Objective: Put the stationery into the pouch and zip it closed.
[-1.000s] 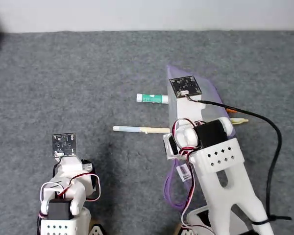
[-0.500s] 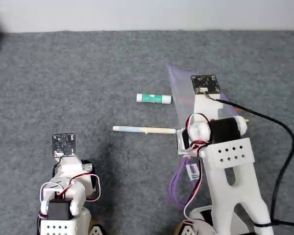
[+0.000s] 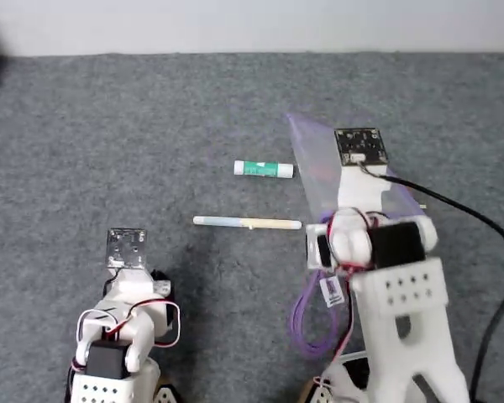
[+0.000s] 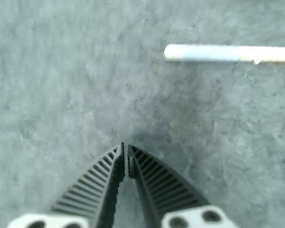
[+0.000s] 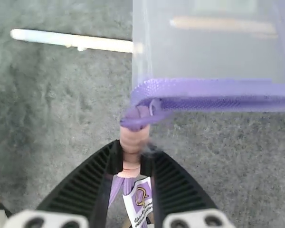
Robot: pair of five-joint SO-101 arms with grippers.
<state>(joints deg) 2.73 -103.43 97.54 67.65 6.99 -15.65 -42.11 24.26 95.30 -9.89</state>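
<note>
The translucent purple pouch is held up at the right of the grey mat, partly under the right arm. My right gripper is shut on the pinkish zipper pull at the pouch's purple zip edge. A pale stick-like item shows through the pouch wall. A white and cream pen lies just beside the pouch, and a green and white glue stick lies farther back. My left gripper is shut and empty above the mat, short of the pen.
The pouch's purple strap loops on the mat by the right arm's base, with a white tag on it. The left arm stands at the front left. A black cable runs off the right arm.
The right arm has shifted right, and the pouch's near end has moved right with it, uncovering the pen's end. The left arm has moved slightly right.
</note>
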